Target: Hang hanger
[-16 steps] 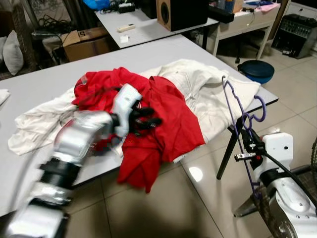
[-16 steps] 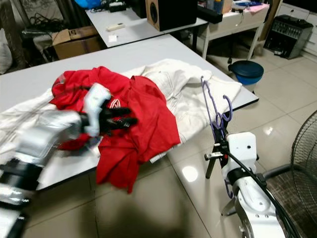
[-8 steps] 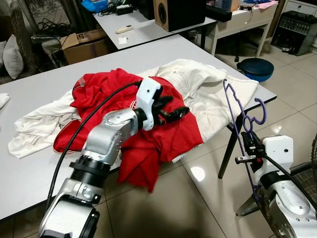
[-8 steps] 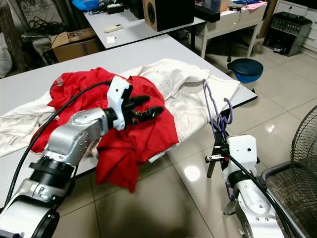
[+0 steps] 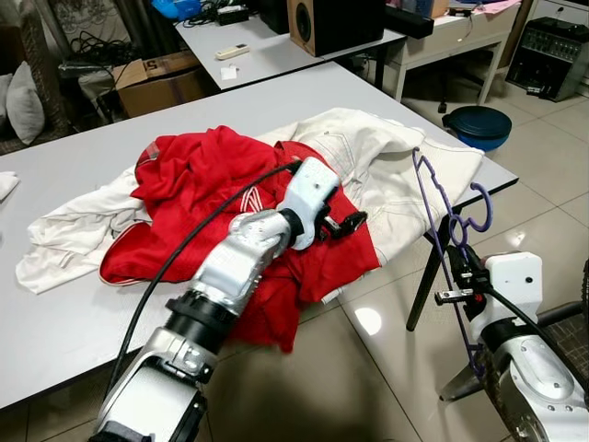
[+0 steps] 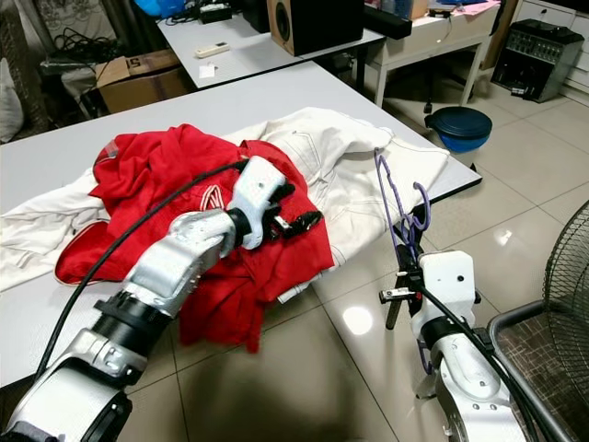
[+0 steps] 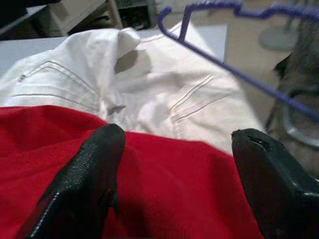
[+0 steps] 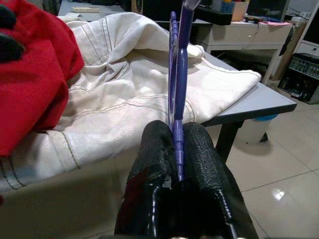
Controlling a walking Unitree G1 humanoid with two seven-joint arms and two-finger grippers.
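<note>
**Thin hanger pinched upright, soft cloth still to be taken**

We take the grey table (image 5: 83, 313) as our landmark. Off its near right corner, out over the tiled floor, our right gripper (image 8: 175, 149) is clenched on the purple hanger (image 5: 448, 226), the two black pads pressed flat against one thin bar. The hanger stands on edge, rising above the gripper, its hook end up near the table edge beside the white garment (image 5: 386, 170).

We judge the hanger to be light and fairly stiff, but thin and smooth, so it could pivot or slip between the pads if anything drags on it. The hold is near the middle of the frame, which leaves a free length above and below to swing.

Over the middle of the table our left gripper (image 7: 179, 164) has its fingers spread apart, hovering just above the red garment (image 5: 198, 180), with nothing between them. The red cloth is soft and limp, heaped over the white one; we would judge a raised fold or the collar the best place to pinch, since a flat spot may slide away or bring the white layer with it.
</note>
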